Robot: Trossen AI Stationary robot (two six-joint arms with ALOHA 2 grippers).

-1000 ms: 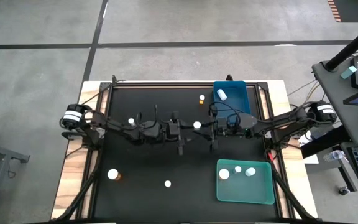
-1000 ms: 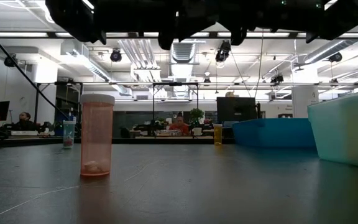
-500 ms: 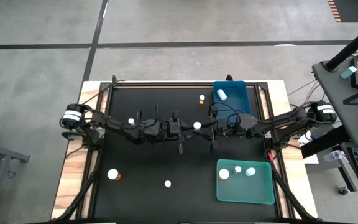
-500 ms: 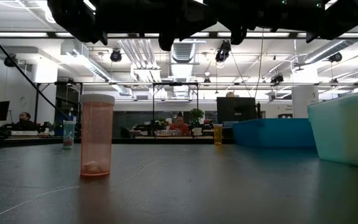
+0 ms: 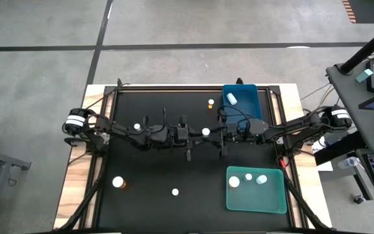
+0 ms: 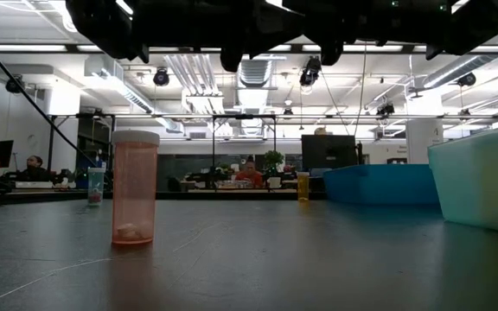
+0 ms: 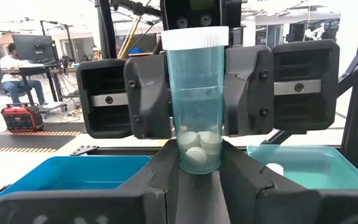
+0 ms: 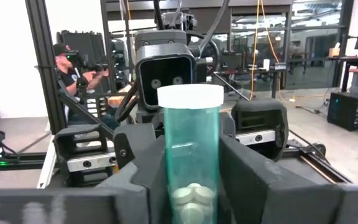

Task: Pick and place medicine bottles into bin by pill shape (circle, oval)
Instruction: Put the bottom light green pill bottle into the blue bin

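Observation:
A clear teal medicine bottle (image 7: 196, 106) with a white cap (image 5: 206, 131) and white pills at its bottom hangs upright above the table's middle. My left gripper (image 5: 199, 132) comes from the table's left and is shut on it. My right gripper (image 5: 214, 132) stands at the same bottle from the table's right, also seen in its own wrist view (image 8: 191, 186). Other bottles stand on their bases on the black table: two white-capped ones (image 5: 136, 127) (image 5: 174, 192) and an amber one (image 6: 135, 187). My left gripper pinches the bottle's lower part (image 7: 197, 163) between its two fingers (image 7: 160, 180). The fingers come level from the table's left. The bottle stands upright in the hold, cap up, lifted clear of the table.
A blue bin (image 5: 249, 107) at the far right holds one lying bottle (image 5: 232, 99). A teal bin (image 5: 265, 198) at the near right holds three. A small amber bottle (image 5: 211, 103) stands left of the blue bin. People sit in the room beyond the table.

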